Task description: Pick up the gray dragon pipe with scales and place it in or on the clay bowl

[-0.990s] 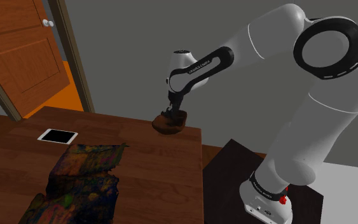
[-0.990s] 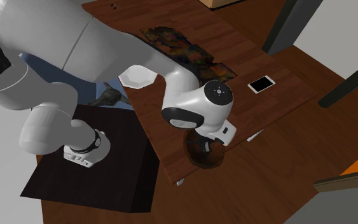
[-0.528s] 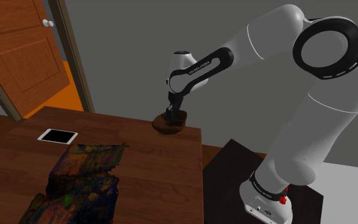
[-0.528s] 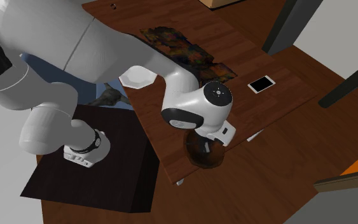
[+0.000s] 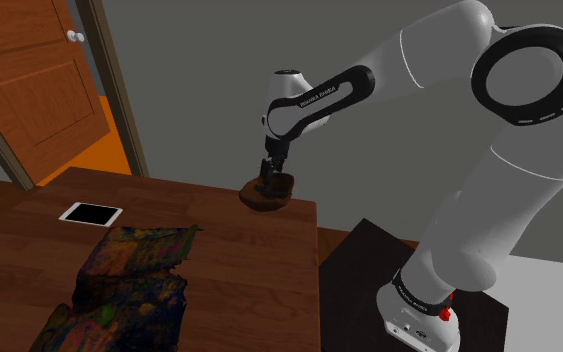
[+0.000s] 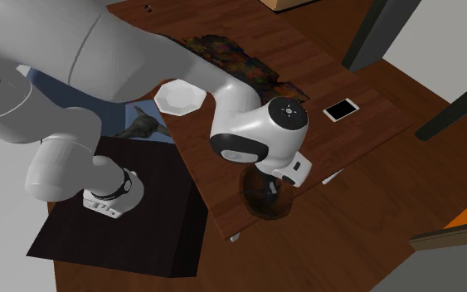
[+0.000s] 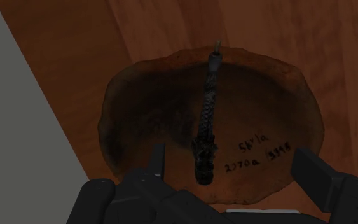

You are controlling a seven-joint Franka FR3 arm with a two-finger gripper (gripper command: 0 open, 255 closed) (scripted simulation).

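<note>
The dark scaly dragon pipe (image 7: 206,127) lies inside the brown clay bowl (image 7: 266,102), its thin stem reaching up to the bowl's rim. My gripper (image 7: 231,159) hangs just above it, open, with both fingers apart and touching nothing. In the shoulder view the bowl (image 5: 266,198) sits at the far edge of the wooden table (image 5: 239,260), and the gripper (image 5: 274,178) is right over it. The second exterior view has the bowl (image 6: 266,199) partly under my hand, near the table's corner.
A white-framed tablet (image 5: 91,214) lies flat on the table, and a crumpled multicoloured cloth (image 5: 134,275) lies nearer the camera. A wooden door (image 5: 29,80) stands at the shoulder view's upper left. My base sits on a dark box (image 5: 469,320) beside the table.
The fingers have parted and let go of the pipe, which now rests in the bowl. The hand has risen slightly above the bowl.
</note>
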